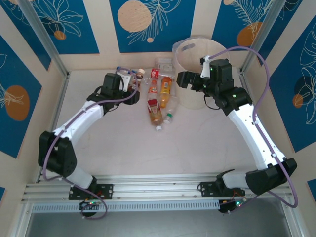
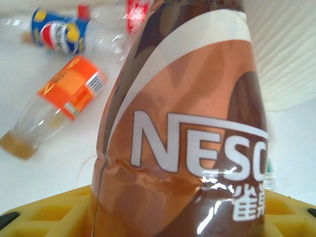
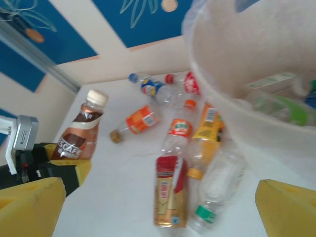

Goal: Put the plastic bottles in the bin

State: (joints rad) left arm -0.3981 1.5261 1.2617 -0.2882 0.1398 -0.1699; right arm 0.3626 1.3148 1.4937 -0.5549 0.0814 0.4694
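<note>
- The left hand [image 1: 134,84] is closed on a brown-labelled clear plastic coffee bottle [image 2: 187,128] with a cream cap. This is at about 11 o'clock on the pale worktop [image 1: 148,153] in the overhead view.
- The label is creased just above the yellow pads [image 2: 44,217], which I read as a real squeeze rather than a light touch.
- The bottle stands upright, cap up, and is gripped low on its body. That is probably its widest part, where the pads get the most hold. I cannot tell whether its base has left the worktop.
- The large round cream-white plastic bin [image 1: 190,61] sits at about 1 o'clock on the worktop, at 3 o'clock from the held bottle. It already holds a few bottles, among them a green-labelled bottle [image 3: 284,108].
- The right hand [image 1: 183,80] hangs wide open and grips nothing, just beside the bin's wall on its 9 o'clock side. That spot leaves the bin's mouth free and puts the hand close to the next pick.
- The loose bottles [image 1: 159,101] lie on their sides between the two hands, near 12 o'clock.
  - They include an orange-labelled bottle [image 2: 69,94], a blue-labelled bottle [image 2: 57,33] and a red-and-gold-labelled bottle [image 3: 170,197].
  - This pile sits on the straight line from the held bottle to the bin, so the carry calls for a lift over both the pile and the rim.
- Most of the bottles are not yet in the bin, so the task looks less than half done.
</note>
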